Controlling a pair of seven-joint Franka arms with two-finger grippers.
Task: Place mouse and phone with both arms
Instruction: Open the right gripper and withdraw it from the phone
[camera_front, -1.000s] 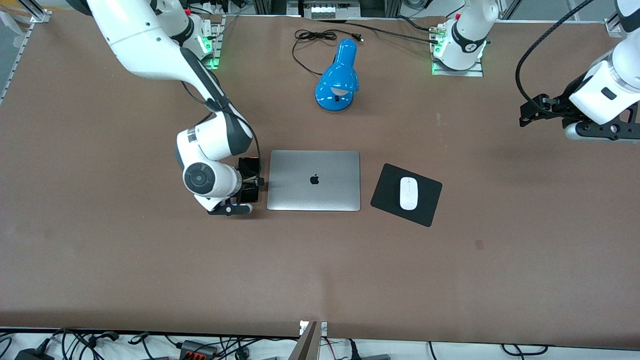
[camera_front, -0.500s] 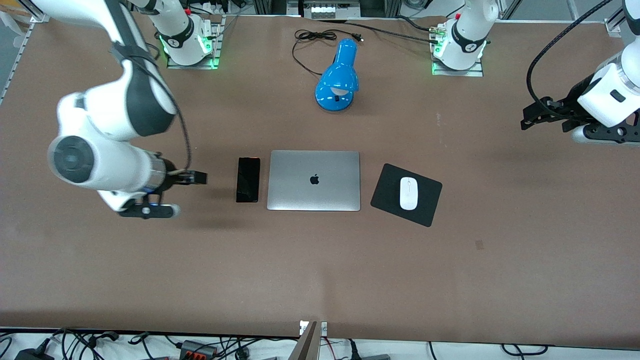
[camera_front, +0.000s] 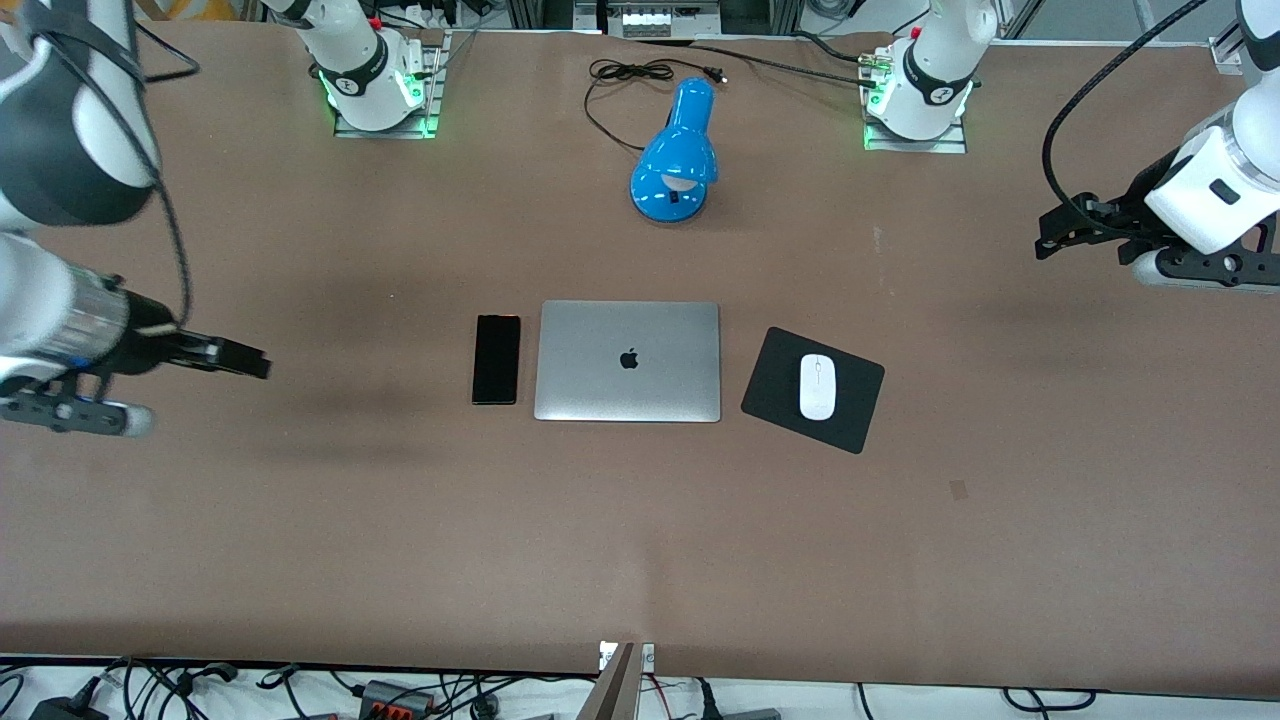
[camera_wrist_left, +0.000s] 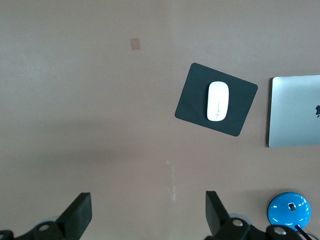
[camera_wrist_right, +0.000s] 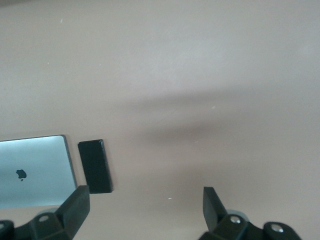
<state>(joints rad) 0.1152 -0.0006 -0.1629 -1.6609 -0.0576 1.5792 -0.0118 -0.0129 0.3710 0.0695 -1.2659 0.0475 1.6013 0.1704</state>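
Observation:
The black phone (camera_front: 496, 358) lies flat on the table beside the closed silver laptop (camera_front: 628, 360), on the side toward the right arm's end. The white mouse (camera_front: 817, 386) rests on a black mouse pad (camera_front: 770, 388) beside the laptop, toward the left arm's end. My right gripper (camera_front: 238, 359) hangs open and empty over bare table, apart from the phone (camera_wrist_right: 95, 166). My left gripper (camera_front: 1062, 232) is open and empty over bare table near its end, well clear of the mouse (camera_wrist_left: 218, 101). Nothing sits between either gripper's fingers.
A blue desk lamp (camera_front: 675, 155) with a coiled black cord (camera_front: 620, 75) lies between the two arm bases, farther from the front camera than the laptop. Cables run along the table's front edge.
The right arm has drawn away from the phone toward its own end of the table, leaving the phone lying beside the laptop. The left arm has hardly shifted.

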